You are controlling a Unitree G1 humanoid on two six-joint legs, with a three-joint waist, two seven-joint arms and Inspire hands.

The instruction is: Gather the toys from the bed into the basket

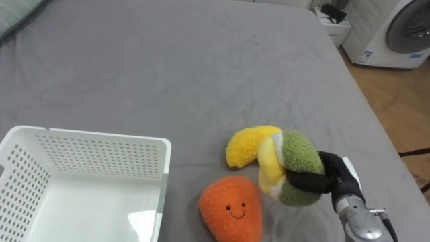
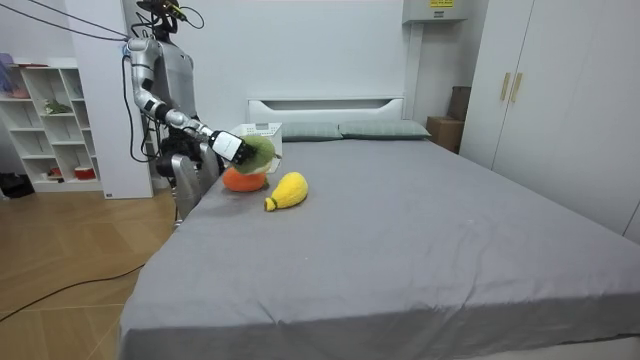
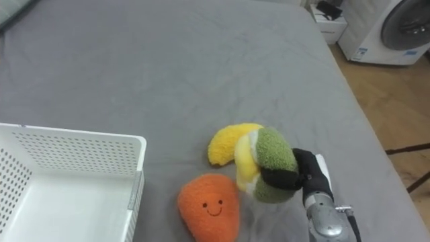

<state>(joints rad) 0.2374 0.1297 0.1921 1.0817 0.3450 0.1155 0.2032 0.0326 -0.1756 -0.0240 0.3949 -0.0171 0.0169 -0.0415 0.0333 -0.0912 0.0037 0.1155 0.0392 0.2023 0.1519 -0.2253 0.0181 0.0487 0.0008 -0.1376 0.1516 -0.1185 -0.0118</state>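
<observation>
Right hand comes in from the lower right, wrist about level, dark fingers curled round the side of the round green-and-yellow plush toy. The grip covers one edge only, and most of the toy hangs out past the fingers. In the room view the toy looks lifted clear of the sheet, with the forearm reaching out over the bed edge where the robot stands.

Orange carrot-shaped plush with a smiley face lies on the bed just beside and below the held toy. White perforated plastic basket sits on the bed to the left, with nothing visible inside.

Risks:
- The soft plush could slip out of the shallow side grip during the swing to the basket.
- The overhanging part could clip the basket rim.

The yellow banana-like plush lies behind the held toy, partly hidden by it. The grey bedsheet stretches beyond. A white washing machine stands far right on the floor.
</observation>
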